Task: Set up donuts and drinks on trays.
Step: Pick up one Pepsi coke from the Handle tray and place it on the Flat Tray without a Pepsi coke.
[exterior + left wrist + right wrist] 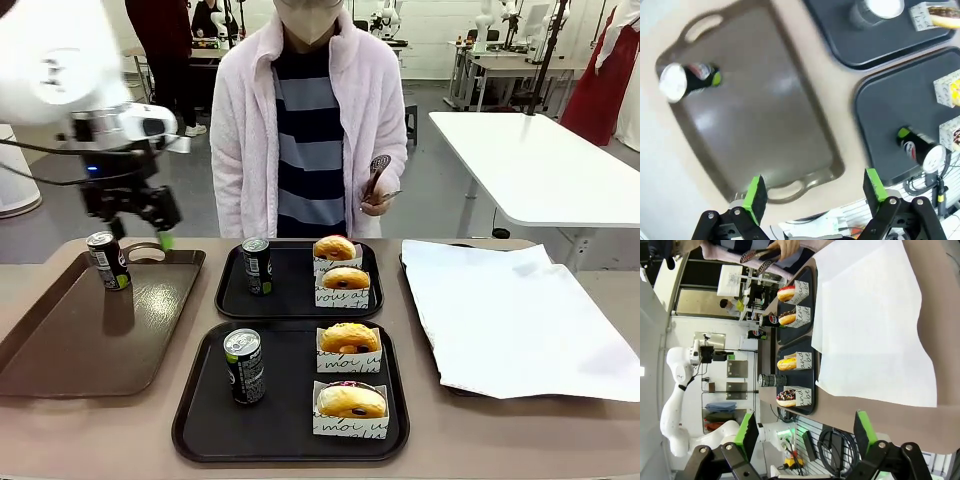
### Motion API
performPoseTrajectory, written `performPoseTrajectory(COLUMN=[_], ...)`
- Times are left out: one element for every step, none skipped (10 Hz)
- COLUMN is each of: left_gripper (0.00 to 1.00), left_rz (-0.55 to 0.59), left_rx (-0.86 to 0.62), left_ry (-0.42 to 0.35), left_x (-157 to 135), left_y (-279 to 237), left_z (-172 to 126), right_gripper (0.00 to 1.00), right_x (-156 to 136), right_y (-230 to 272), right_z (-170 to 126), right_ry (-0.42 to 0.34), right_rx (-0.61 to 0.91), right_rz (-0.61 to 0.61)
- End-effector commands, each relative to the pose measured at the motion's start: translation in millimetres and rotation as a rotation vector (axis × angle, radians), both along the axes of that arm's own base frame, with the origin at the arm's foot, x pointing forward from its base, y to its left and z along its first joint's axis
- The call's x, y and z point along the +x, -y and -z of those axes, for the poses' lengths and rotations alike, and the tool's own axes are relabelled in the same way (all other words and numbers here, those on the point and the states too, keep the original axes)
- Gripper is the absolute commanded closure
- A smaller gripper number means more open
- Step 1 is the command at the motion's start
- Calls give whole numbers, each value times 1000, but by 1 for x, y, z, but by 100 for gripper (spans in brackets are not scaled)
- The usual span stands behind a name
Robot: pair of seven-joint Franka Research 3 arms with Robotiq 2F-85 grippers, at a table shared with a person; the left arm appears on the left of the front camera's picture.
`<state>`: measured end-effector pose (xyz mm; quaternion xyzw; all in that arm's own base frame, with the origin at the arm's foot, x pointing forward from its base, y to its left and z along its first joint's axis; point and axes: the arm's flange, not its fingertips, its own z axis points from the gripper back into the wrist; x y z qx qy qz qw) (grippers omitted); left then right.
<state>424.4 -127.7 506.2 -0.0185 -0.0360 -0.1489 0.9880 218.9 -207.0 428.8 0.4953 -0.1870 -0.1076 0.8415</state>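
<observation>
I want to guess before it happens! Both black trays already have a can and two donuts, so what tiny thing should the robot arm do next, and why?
Probably just lift the left gripper up and back from the brown tray. Its jaws are open and empty, and the can stands upright there on its own. Each black tray already looks set, so nothing seems left to grab, though the spare can could still be wanted.

Take the near tray [200, 420] on the bench [90, 440] as your landmark: a can [244, 366] stands on its left half, two donuts [349, 338] on its right. Directly behind it sits the far tray [228, 296], laid out likewise. Left of it lies the handled tray [60, 350], one can [107, 260] at its far end. Right of it lies the paper-lined tray [500, 310].
</observation>
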Motion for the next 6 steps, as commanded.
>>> performPoseTrajectory(left_gripper=[0,0,0,0,0,0], left_rz=[-61,-76,-33,-33,-33,-33], left_rx=[44,77,7,7,7,7], left_ry=[54,57,17,17,17,17], left_x=[-3,1,-7,-7,-7,-7], left_y=[-17,-10,-19,-19,-19,-19], left_z=[4,10,-2,-2,-2,-2], right_gripper=[0,0,0,0,0,0], right_x=[3,3,3,3,3,3], right_y=[0,0,0,0,0,0], right_z=[0,0,0,0,0,0], right_ry=[32,32,32,32,32,32], right_rx=[19,19,19,19,19,19], right_rz=[4,4,4,4,4,4])
